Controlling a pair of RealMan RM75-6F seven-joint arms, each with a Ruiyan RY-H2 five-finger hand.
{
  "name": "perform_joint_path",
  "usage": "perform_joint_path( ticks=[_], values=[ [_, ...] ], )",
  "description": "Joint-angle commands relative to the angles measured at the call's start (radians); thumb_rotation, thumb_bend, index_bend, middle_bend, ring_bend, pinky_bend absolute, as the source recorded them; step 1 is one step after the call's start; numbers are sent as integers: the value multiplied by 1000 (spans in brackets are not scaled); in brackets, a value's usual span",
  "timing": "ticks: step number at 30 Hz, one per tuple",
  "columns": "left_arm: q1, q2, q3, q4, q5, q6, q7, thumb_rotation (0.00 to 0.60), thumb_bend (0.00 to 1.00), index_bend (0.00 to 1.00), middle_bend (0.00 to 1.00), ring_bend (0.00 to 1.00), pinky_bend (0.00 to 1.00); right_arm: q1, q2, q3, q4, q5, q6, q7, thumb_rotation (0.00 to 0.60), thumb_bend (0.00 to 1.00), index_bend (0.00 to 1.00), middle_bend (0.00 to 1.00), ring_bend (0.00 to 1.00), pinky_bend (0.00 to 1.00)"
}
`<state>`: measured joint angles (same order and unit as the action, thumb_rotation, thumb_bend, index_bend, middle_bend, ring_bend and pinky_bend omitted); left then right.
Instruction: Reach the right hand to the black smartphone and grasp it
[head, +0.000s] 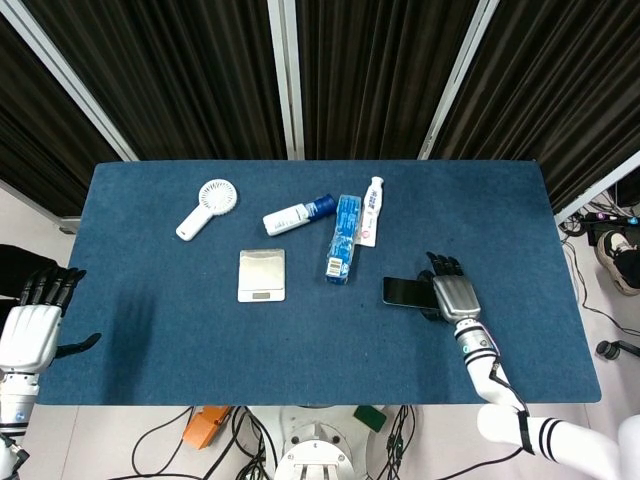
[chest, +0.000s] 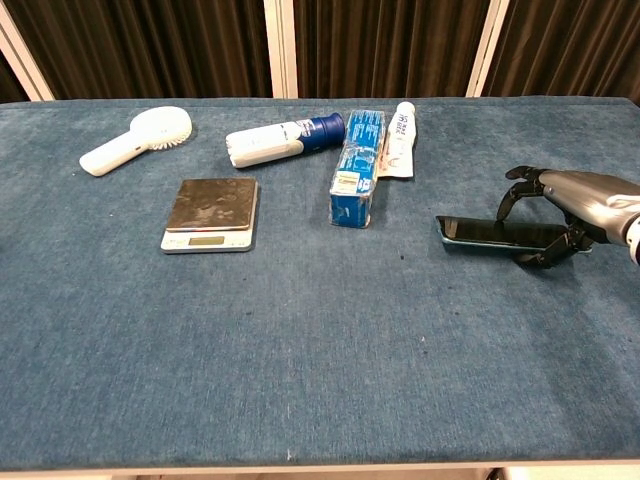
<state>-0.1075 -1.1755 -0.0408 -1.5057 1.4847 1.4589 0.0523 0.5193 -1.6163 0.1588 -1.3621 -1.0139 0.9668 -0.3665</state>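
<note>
The black smartphone (head: 405, 291) (chest: 490, 232) is at the right of the blue table (head: 300, 340). Its near edge is tipped up off the cloth, so the chest view shows it almost edge-on. My right hand (head: 455, 297) (chest: 575, 200) grips the phone's right end, fingers curled over the far edge and thumb against the near edge. My left hand (head: 30, 335) hangs beyond the table's left front corner with its fingers spread and nothing in it. It shows only in the head view.
Left of the phone lie a blue box (head: 343, 238) (chest: 358, 166), a white tube (head: 371, 210) and a white bottle with a blue cap (head: 298, 214). A silver scale (head: 262, 275) (chest: 210, 213) and a white hand fan (head: 208, 205) (chest: 135, 138) sit further left.
</note>
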Motion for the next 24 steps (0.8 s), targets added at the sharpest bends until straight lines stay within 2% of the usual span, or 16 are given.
perform_joint_path(
  ticks=[1, 4, 7, 18, 24],
  values=[
    [1, 1, 0, -1, 0, 2, 1, 600, 133, 101, 91, 32, 0, 6, 9, 1, -1, 2, -10, 5, 600, 600, 416, 58, 0, 0],
    [1, 4, 0, -4, 0, 3, 3, 600, 133, 101, 91, 32, 0, 15, 30, 4, -8, 4, -24, 7, 600, 670, 417, 58, 0, 0],
    [1, 7, 0, -10, 2, 5, 8, 600, 133, 101, 91, 32, 0, 32, 56, 11, -19, 16, -48, 0, 600, 698, 417, 58, 0, 0],
    [3, 19, -1, -29, -1, 9, 23, 600, 133, 101, 91, 32, 0, 97, 115, 61, -18, 92, -114, 4, 600, 701, 383, 60, 0, 0],
    [0, 18, -1, -29, -3, 2, 24, 600, 133, 101, 91, 32, 0, 135, 108, 71, 19, 139, -135, -12, 600, 700, 367, 60, 0, 0]
  ],
)
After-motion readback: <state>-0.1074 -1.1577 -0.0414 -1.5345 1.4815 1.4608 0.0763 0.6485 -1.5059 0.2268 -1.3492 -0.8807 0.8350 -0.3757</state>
